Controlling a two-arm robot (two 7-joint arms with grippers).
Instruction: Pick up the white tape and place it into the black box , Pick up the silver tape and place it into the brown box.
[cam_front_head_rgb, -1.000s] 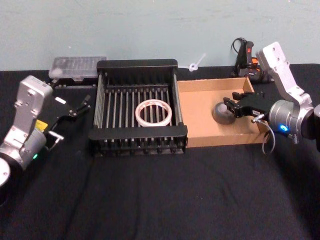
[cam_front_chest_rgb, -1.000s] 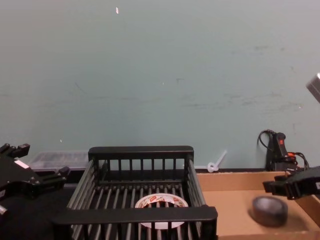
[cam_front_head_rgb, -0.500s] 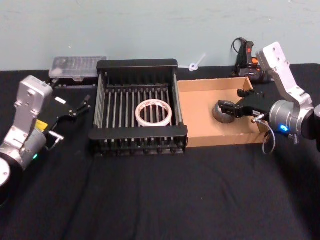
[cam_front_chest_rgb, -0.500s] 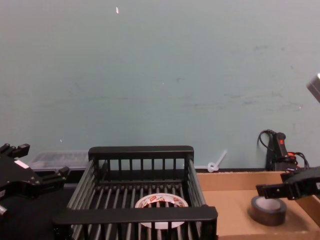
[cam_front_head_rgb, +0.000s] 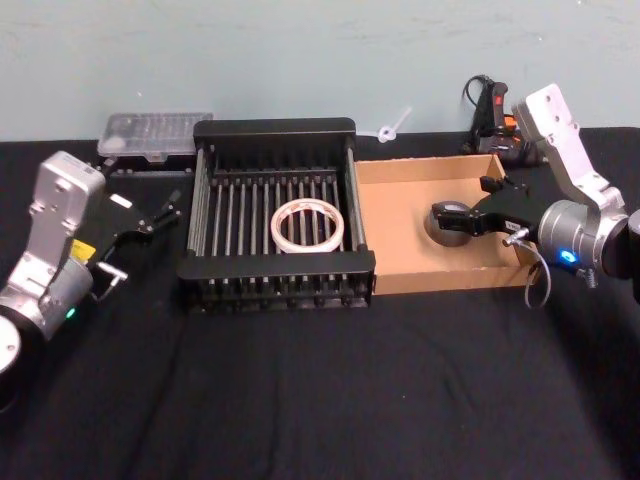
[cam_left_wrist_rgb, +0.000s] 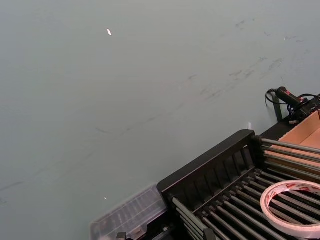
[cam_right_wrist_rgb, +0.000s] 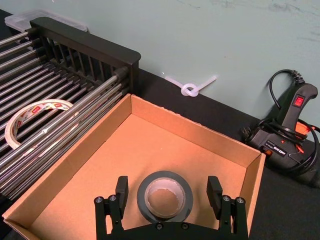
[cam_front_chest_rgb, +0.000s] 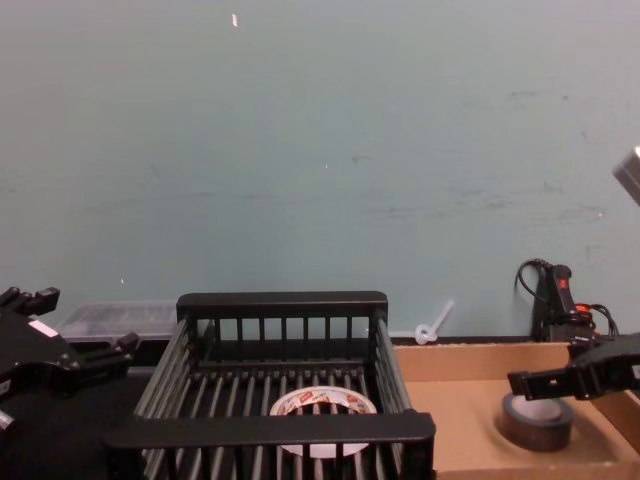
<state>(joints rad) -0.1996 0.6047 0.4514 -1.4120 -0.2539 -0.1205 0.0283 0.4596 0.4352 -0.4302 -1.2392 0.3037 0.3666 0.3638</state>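
Since a second ago the right tool has spread its fingers wide and let go of the plain dark grey-silver duct-tape roll, which has settled flat on the floor of the shallow tan cardboard box near its middle. Both pads stand clear of the roll, one on each side, which I judge to be a finished release. The flat white printed tape roll lies in the right part of the slatted black plastic crate, so both placements look done. At the worktop's left edge, the left tool is parked with its fingers apart. From above, the right wrist view shows the gaps beside the roll; the chest view, side-on, shows that tool just above the roll's top face.
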